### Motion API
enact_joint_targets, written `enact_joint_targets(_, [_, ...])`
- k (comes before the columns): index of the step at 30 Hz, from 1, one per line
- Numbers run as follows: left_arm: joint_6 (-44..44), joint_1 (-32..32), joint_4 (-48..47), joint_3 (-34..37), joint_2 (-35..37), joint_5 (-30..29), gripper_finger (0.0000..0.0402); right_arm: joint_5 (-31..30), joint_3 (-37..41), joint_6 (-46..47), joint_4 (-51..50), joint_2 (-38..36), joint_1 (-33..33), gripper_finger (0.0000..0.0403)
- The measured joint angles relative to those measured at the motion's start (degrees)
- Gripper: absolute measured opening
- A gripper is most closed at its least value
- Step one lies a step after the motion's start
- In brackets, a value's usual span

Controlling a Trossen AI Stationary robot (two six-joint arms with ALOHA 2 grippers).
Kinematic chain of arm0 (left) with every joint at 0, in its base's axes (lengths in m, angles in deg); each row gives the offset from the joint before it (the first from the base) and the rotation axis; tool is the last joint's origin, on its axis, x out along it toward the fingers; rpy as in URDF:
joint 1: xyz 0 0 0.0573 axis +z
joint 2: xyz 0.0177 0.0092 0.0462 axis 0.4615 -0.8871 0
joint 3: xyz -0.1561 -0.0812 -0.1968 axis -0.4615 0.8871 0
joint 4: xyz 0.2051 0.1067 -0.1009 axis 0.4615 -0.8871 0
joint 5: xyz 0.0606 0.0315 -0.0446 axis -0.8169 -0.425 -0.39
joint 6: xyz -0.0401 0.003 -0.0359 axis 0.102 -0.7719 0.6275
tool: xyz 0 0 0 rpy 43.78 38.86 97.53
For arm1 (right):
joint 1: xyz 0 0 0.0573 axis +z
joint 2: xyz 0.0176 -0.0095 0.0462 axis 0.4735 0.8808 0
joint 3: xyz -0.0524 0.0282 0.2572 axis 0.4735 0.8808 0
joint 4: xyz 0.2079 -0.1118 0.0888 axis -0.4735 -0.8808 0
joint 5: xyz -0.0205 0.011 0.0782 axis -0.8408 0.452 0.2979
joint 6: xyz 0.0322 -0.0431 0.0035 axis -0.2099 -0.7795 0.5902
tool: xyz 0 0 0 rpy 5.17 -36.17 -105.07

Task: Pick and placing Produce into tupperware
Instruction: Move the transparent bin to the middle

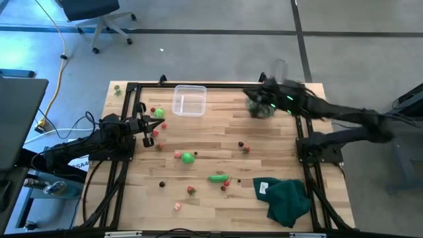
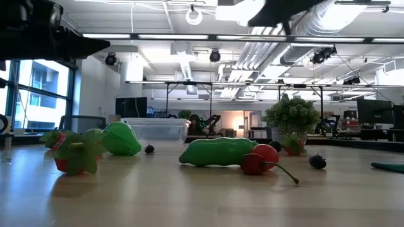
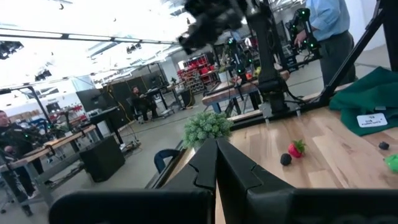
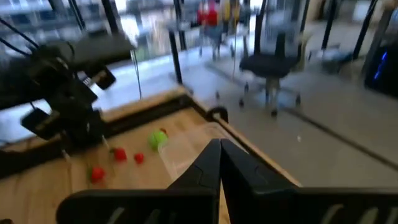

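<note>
The right hand (image 1: pixel 254 94) hung above the far right part of the surface (image 1: pixel 218 149), beside the spiky bushy ball (image 1: pixel 261 109), its fingers pressed together on nothing. The left hand (image 1: pixel 158 120) was well above the surface at the left edge, likewise pressed together and empty, pointing in toward a green ball (image 1: pixel 159 114) and red bits just beside it.

The produce lay scattered over the middle of the surface: another green ball (image 1: pixel 188 157), an elongated green piece (image 1: pixel 218 177), and red and dark berry-sized bits toward the near edge. These toys looked light, hard and smooth, so likely to roll or squirt out of a pinch. The elongated piece would best be taken across its narrow middle, the balls squarely across their widest part.

The tupperware (image 1: pixel 189 100) sat near the far edge, left of centre, open-topped, apparently with nothing in it. It looked light enough to slide if bumped. A dark green cloth (image 1: pixel 287 198) lay at the near right corner.
</note>
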Motion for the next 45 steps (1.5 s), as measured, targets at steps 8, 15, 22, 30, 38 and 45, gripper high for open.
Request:
enact_joint_targets(8, [-1.3,0.0,-3.0,0.0,0.0,0.0,0.0001,3.0,-25.5,-1.4,-16.5,23.6,-4.0,0.0])
enact_joint_targets(15, [-2.2,0.0,-6.0,0.0,0.0,0.0,0.0001,13.7,-43.7,-4.3,-26.2,42.4,-5.5,0.0])
enact_joint_targets(22, [-2.4,0.0,-6.9,0.0,0.0,0.0,0.0001,15.7,-60.8,-6.3,-36.3,60.5,-6.0,0.0])
enact_joint_targets(30, [-2.4,0.0,-6.9,0.0,0.0,0.0,0.0001,16.5,-78.4,-9.4,-47.5,77.8,-5.9,0.0])
enact_joint_targets(38, [-2.4,0.0,-6.9,0.0,0.0,-0.2,0.0001,15.3,-75.4,-11.1,-50.6,79.8,-5.5,0.0])
enact_joint_targets(45, [-2.4,0.0,-6.9,0.0,0.0,-0.2,0.0001,15.7,-75.4,-10.6,-53.6,79.7,-3.9,0.0])
